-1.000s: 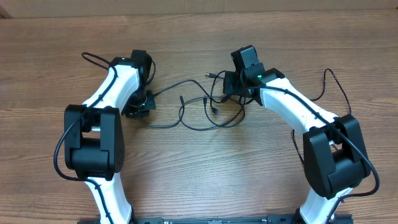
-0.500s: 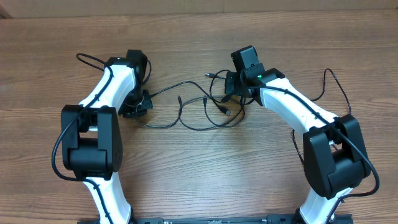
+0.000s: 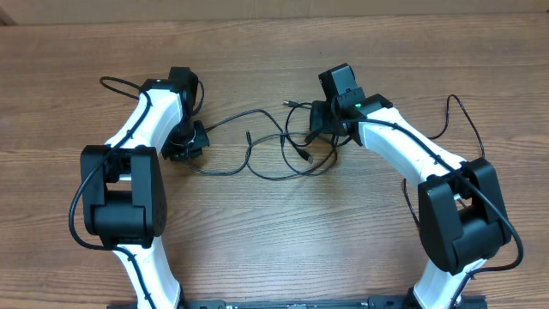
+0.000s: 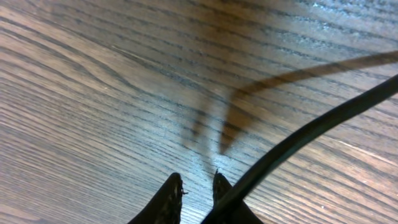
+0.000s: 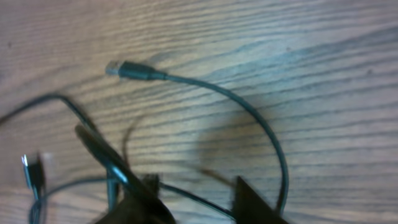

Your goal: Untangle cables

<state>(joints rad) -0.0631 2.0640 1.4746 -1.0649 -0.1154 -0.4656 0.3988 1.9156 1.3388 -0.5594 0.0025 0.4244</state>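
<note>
You have one table [image 3: 274, 249] and two grippers (left gripper [image 4: 194, 190], right gripper [image 5: 193, 202]). One tangle of cables [image 3: 274, 178]; strands uncountable.

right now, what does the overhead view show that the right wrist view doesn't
Only the overhead view shows both arms, the left end effector with two strands running from it, and the whole tangle of cables looped between it and the right end effector.

Only the right wrist view shows one plug close up, its metal tip lying on the wood. It also shows the right fingers standing apart, with a strand crossing the gap.

Both views show black cables on the wooden table.
</note>
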